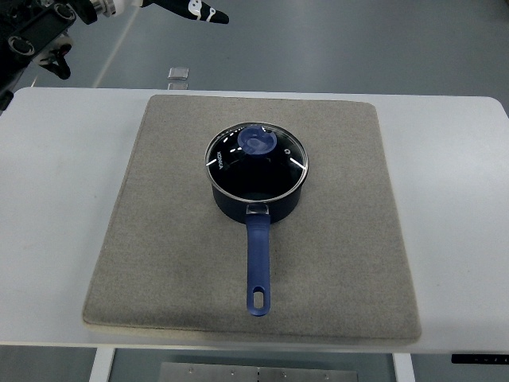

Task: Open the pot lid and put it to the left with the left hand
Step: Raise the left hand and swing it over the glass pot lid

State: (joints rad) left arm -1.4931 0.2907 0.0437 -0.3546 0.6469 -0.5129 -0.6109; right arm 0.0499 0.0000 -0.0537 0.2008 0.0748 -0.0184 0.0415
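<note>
A dark blue saucepan [274, 208] stands a little behind the middle of a grey mat [159, 239]. Its long blue handle [258, 267] points toward the near edge of the table. A glass lid [256, 159] with a metal rim sits flat on the pot, and its round blue knob [257, 142] lies toward the far side. Neither robot hand is near the pot in the top view, so nothing touches the pot or the lid.
The mat covers the middle of a white table [48, 207], with bare white strips to its left and right. Beyond the table's far edge, the robot's own black and white arm is held above the grey floor at top left, beside a small grey square [179, 74].
</note>
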